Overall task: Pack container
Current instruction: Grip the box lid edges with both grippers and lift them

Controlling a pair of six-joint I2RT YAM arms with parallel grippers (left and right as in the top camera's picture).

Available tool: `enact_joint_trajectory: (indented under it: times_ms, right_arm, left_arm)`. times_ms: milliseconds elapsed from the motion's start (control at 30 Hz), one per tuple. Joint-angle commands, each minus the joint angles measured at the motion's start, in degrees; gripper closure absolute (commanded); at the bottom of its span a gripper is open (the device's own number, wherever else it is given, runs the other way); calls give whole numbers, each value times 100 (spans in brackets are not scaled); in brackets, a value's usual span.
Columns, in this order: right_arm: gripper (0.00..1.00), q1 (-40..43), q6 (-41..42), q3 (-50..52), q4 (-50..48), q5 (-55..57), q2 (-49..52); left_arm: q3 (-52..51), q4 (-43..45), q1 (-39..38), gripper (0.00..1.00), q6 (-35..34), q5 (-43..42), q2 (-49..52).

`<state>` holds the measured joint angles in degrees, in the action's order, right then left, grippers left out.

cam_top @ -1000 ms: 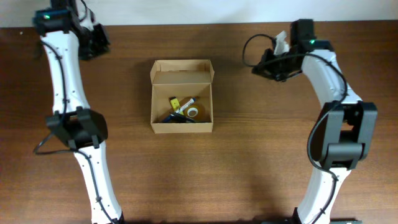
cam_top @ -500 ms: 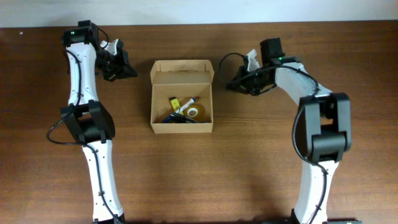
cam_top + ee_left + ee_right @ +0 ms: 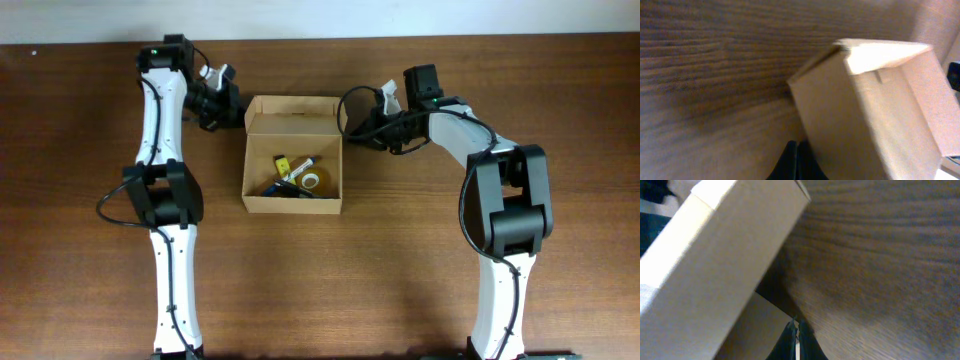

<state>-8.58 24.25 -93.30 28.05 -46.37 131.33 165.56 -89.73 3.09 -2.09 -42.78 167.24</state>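
Flanking an open container sitting in the middle of the desk.
Keeping pens and a tape roll inside; farther back, hovering just beside the raised flap lid, left pincer and right pincer, both squeezed fully together, gripping nothing.

The left arm and right arm show white shells, black joints, black cables, green lights.

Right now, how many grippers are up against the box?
2. The left gripper is beside the far left corner of the container, and the right gripper is beside its far right corner. Both look shut and hold nothing.
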Motion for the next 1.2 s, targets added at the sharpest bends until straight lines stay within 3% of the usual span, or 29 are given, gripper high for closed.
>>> enact_joint_trajectory:
  times_ms: [0, 533, 733, 1067, 1167]
  right_arm:
    - [96, -55, 68, 42, -223, -319, 20]
    - [96, -72, 859, -9, -2533, -1257, 20]
    - [96, -81, 885, -378, -2529, -1475, 17]
    - [96, -136, 909, -1228, -2347, -2006, -20]
    - [96, -229, 881, -1462, -2124, -2048, -127]
  left_arm:
    - [24, 22, 31, 99, 127, -356, 271]
    - [306, 1309, 44, 98, 0, -1934, 258]
    - [1447, 1333, 28, 98, 39, -1895, 232]
    - [1427, 1117, 13, 98, 52, -1744, -326]
    - [1427, 861, -24, 99, 374, -1738, -494]
